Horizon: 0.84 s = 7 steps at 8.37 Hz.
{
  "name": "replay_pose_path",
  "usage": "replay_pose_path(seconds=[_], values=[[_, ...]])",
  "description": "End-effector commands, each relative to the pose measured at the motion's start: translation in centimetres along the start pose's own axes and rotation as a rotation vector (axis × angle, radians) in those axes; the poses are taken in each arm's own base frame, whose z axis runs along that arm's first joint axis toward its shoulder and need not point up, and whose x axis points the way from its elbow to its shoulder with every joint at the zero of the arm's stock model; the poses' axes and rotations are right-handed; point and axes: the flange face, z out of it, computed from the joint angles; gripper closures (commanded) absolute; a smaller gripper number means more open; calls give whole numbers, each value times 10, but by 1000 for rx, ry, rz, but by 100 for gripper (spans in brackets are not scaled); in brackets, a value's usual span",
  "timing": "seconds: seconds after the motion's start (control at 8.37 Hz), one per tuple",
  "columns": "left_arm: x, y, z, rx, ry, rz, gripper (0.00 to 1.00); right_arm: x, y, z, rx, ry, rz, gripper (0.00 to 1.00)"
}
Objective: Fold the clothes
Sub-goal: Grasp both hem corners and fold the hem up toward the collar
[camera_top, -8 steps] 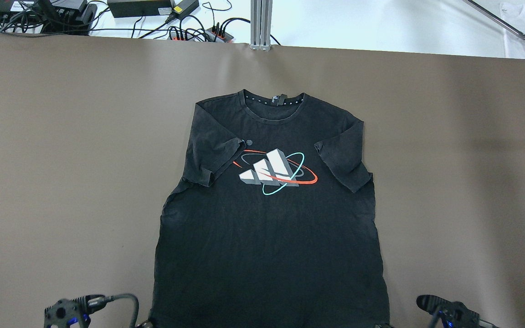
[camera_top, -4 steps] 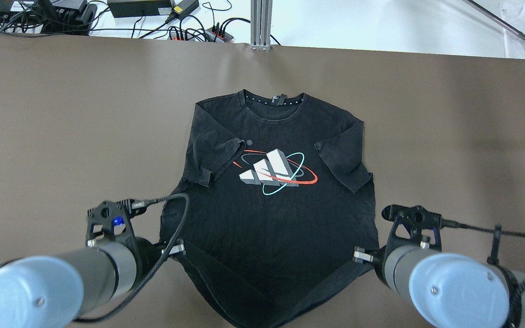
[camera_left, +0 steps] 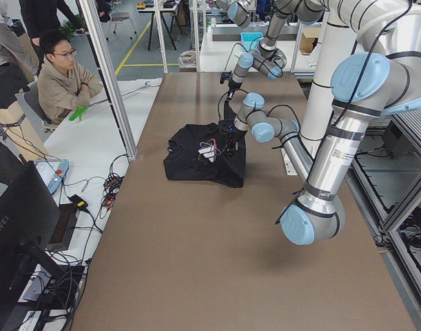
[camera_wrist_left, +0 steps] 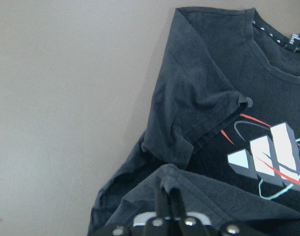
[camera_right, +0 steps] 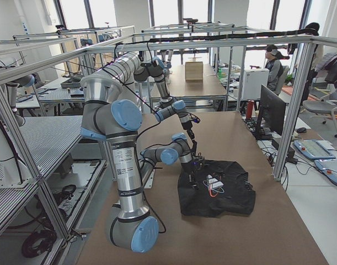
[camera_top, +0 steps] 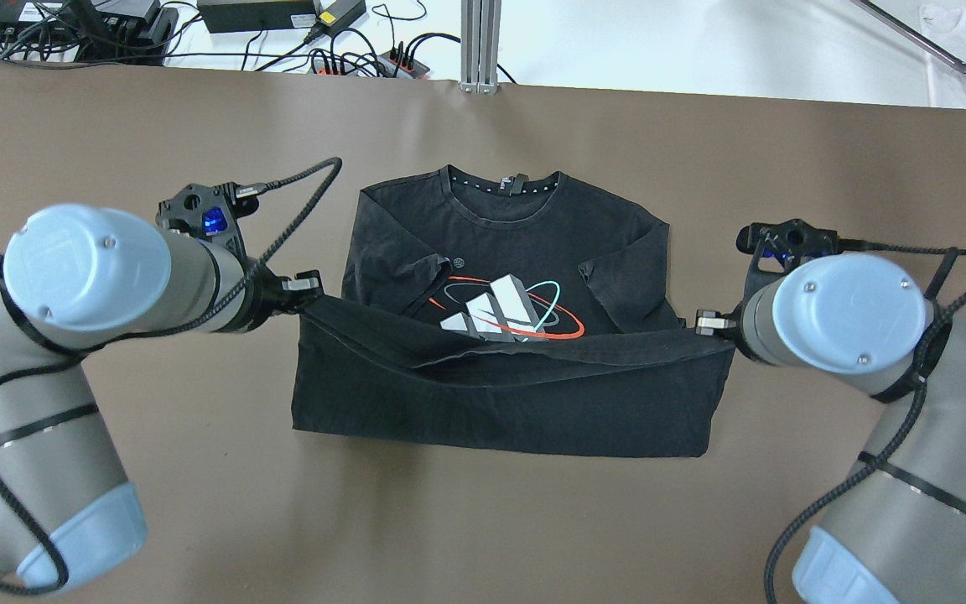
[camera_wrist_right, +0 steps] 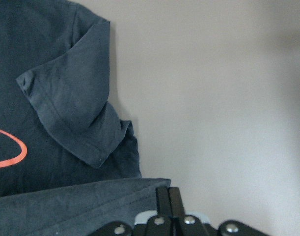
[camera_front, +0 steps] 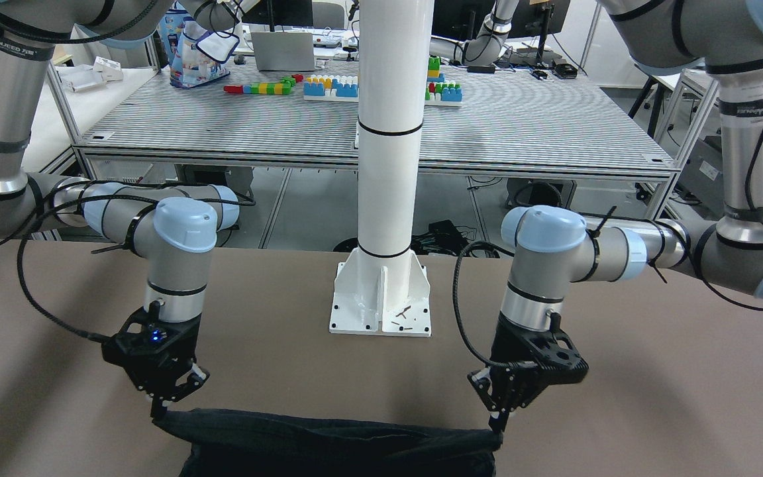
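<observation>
While left gripper [camera_top: 307, 293] and right gripper [camera_top: 700, 323] each clench a hem corner of the black T-shirt [camera_top: 500, 231], slack hem between them could sag, folding crooked.

T-shirt [camera_top: 500, 403] on table [camera_top: 533, 520], hem corners in left end effector [camera_top: 307, 294] and right end effector [camera_top: 705, 323].

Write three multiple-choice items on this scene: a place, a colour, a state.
1. Where is the black T-shirt's raised hem?
A) at the logo
B) past the collar
C) off the table

2. The logo's rings are:
A) yellow and green
B) red and turquoise
C) blue and pink

3. The left gripper and right gripper are:
A) open
B) shut on the hem
C) away from it

Key: 1A, the hem overlaps the logo's lower edge; 2B, the overhead view shows both colours; 3B, the wrist views show fabric pinched.
</observation>
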Motion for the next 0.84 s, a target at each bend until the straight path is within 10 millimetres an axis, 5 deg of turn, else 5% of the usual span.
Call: replay_pose_path(seconds=[0.0, 0.24, 0.36, 0.72], values=[[-9, -69, 40, 25, -14, -9, 100, 25, -59, 16, 17, 47, -11, 100], [11, -100, 62, 39, -33, -32, 100, 2, -104, 53, 24, 87, 3, 100], [19, -115, 69, 50, -31, -43, 100, 9, -129, 72, 58, 69, -2, 100], [24, -151, 132, 70, -23, -52, 100, -24, -174, 156, 65, 75, -1, 100]])
